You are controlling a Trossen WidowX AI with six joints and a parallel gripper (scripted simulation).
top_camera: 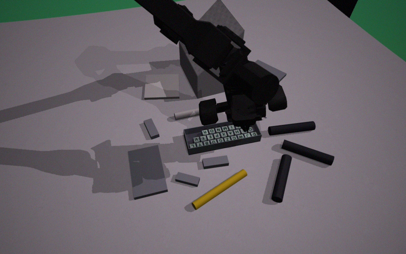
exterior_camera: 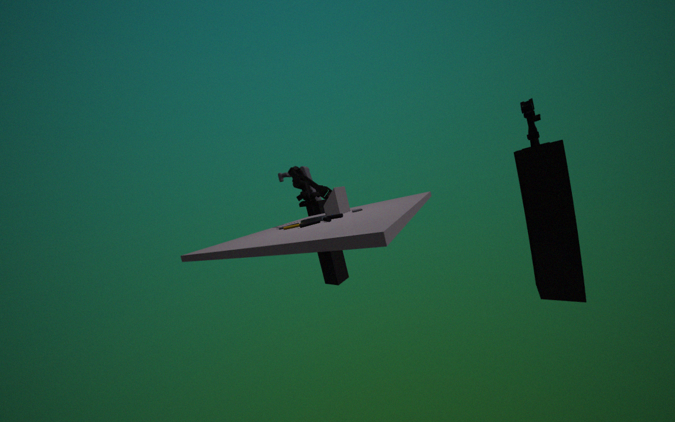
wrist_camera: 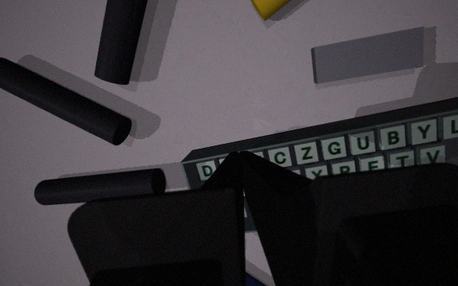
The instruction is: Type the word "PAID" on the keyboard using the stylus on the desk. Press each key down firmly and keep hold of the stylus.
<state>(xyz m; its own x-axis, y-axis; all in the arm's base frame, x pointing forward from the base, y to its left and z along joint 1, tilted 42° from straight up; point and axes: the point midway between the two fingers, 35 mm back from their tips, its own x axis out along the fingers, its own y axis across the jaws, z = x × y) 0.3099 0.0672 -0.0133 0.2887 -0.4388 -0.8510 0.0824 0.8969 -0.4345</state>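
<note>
The keyboard [top_camera: 223,146] [wrist_camera: 332,128] is a dark tray of pale letter keys, lying on the desk. My gripper [top_camera: 246,129] [wrist_camera: 238,160] is shut and empty, its fingertips together over the keyboard's D-key end. In the wrist view the fingers cover several keys, and the P key is partly hidden. The blue stylus [wrist_camera: 253,281] shows only as a small piece at the bottom of the wrist view, beyond the fingers. The gripper hides nearly all of it in the top view.
Three black cylinders [top_camera: 291,127] [top_camera: 307,152] [top_camera: 281,178] lie right of the keyboard. A yellow rod [top_camera: 219,189] and grey block [top_camera: 215,162] lie on its near side. A white rod [top_camera: 184,114] and tall grey block [top_camera: 209,86] stand beyond. A grey slab [top_camera: 147,184] lies left.
</note>
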